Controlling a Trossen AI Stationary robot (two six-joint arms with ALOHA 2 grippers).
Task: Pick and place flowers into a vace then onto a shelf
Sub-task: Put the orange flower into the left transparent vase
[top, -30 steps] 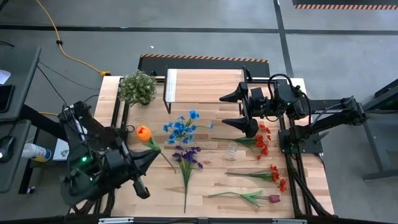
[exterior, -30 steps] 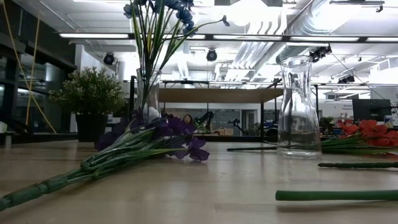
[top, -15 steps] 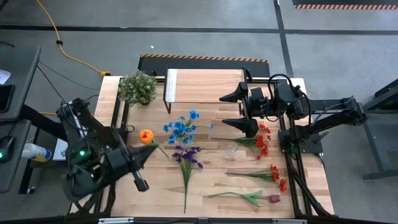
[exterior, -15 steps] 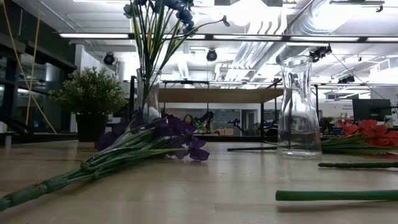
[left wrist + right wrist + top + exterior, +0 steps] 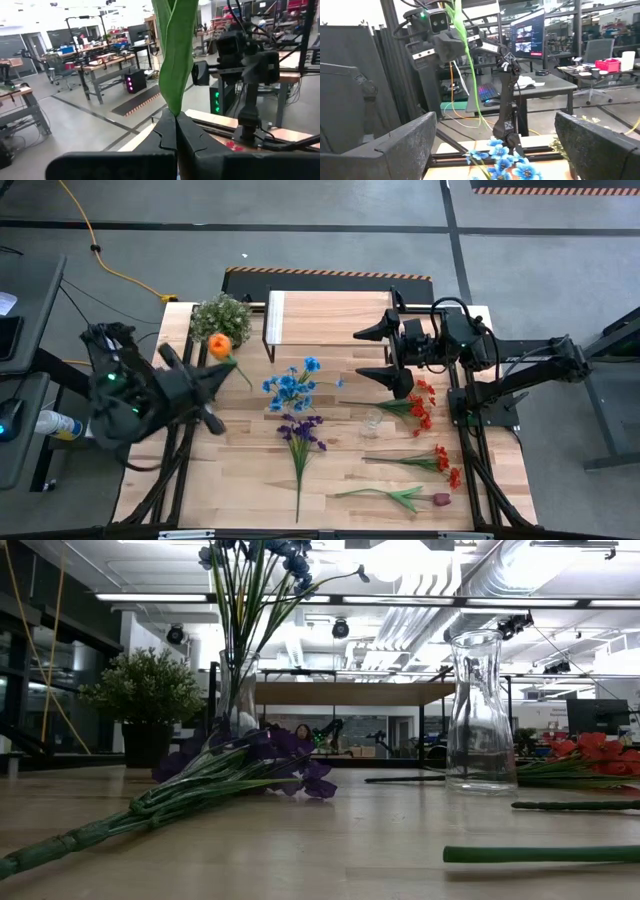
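Observation:
My left gripper point(image 5: 220, 372) point(image 5: 176, 122) is shut on the orange-bloomed flower point(image 5: 219, 345) above the table's left side, near the bushy plant. A glass vase point(image 5: 238, 690) holds the blue flowers point(image 5: 295, 385). An empty glass vase point(image 5: 372, 420) point(image 5: 481, 710) stands right of it. Purple flowers point(image 5: 300, 435) point(image 5: 240, 765) lie flat on the table, as do red ones point(image 5: 420, 405) point(image 5: 442, 460) and a dark red tulip point(image 5: 405, 496). The shelf point(image 5: 330, 320) stands at the far edge. My right gripper point(image 5: 372, 355) point(image 5: 495, 135) hangs open by the shelf's right end, touching nothing. My left gripper pinches the orange flower by its green stem and leaf point(image 5: 175, 100) between the two shut fingers, coming from the table's left. The flower is lifted clear. Its bloom is on the gripper's far side and the stem's free end point(image 5: 247, 385) point(image 5: 479, 107) hangs past the fingers.
A bushy pale-green plant point(image 5: 220, 320) point(image 5: 145, 690) stands at the far left, close to the held bloom. The black frame rails point(image 5: 185, 380) run along both table sides. Bare wood lies along the near left of the tabletop point(image 5: 230, 480).
My left gripper, shut on the orange flower, has risen and moved from the near left toward the far edge and the bushy plant, turning as it went. The flower's stem, which was already in the air, is still lifted clear. The right arm has kept still.

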